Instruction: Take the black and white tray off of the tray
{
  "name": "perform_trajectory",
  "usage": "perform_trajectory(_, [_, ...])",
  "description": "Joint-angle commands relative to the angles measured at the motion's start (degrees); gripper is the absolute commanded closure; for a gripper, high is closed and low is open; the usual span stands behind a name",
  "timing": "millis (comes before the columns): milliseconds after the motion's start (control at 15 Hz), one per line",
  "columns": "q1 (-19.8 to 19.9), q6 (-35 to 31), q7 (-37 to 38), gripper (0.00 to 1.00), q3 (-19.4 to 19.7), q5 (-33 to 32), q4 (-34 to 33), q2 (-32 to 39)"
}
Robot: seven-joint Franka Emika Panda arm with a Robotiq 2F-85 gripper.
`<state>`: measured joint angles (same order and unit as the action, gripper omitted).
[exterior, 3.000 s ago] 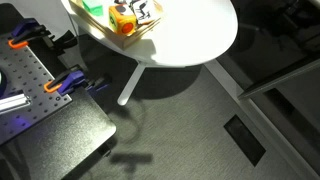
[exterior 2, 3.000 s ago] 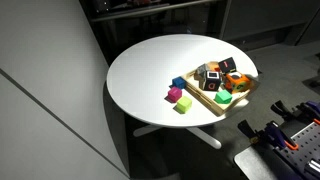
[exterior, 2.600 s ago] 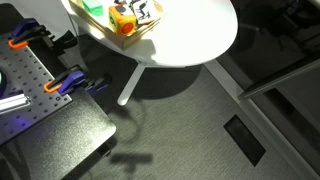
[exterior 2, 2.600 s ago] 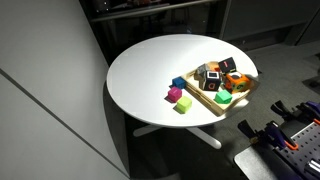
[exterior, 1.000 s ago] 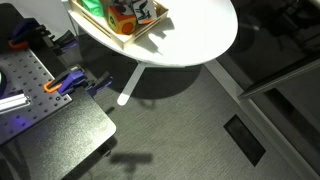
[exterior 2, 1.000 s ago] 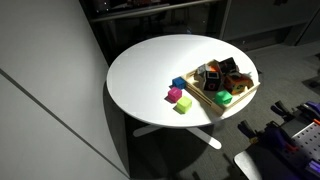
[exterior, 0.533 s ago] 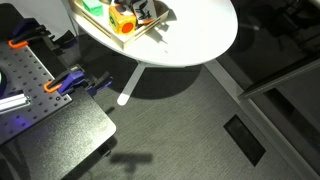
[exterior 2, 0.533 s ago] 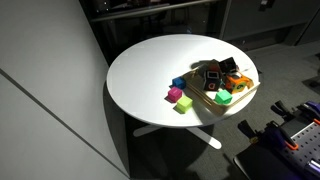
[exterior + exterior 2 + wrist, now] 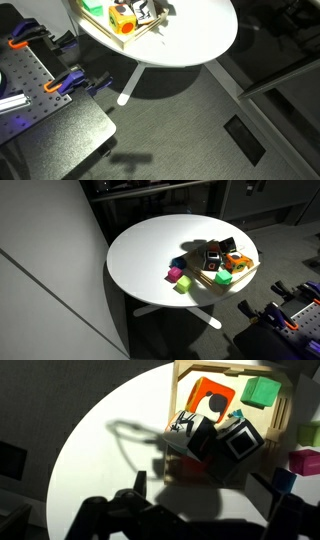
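Observation:
The black and white tray is a small black square with a white outline. It lies tilted among other blocks in the pale wooden tray on the round white table. It also shows in both exterior views. An orange block and a green block lie in the wooden tray too. My gripper hovers above the table just short of the wooden tray. Its dark fingers stand wide apart and hold nothing. Its shadow falls on the table and the blocks.
Blue, pink and yellow-green blocks lie on the white tabletop beside the wooden tray. A second black cube sits in the wooden tray. A metal bench with orange clamps stands near the table.
A dark shadow has spread over the wooden tray and the tabletop beside it as the arm has come over. The blocks on the table have not moved.

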<state>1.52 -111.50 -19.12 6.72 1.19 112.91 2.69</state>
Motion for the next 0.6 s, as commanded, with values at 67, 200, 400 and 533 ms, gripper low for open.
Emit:
perform_trajectory(67, [0.31,-1.82,5.65,0.0,-2.1,-2.87,-0.62,1.91])
perform_trajectory(200, [0.13,-2.68,7.37,0.0,-2.7,-4.11,-0.27,2.75])
perform_trajectory(400, [-0.15,-4.93,9.29,0.0,-3.57,-5.53,0.88,3.96])
perform_trajectory(533, [-0.32,-7.41,9.62,0.0,-4.13,-5.26,2.39,4.79])
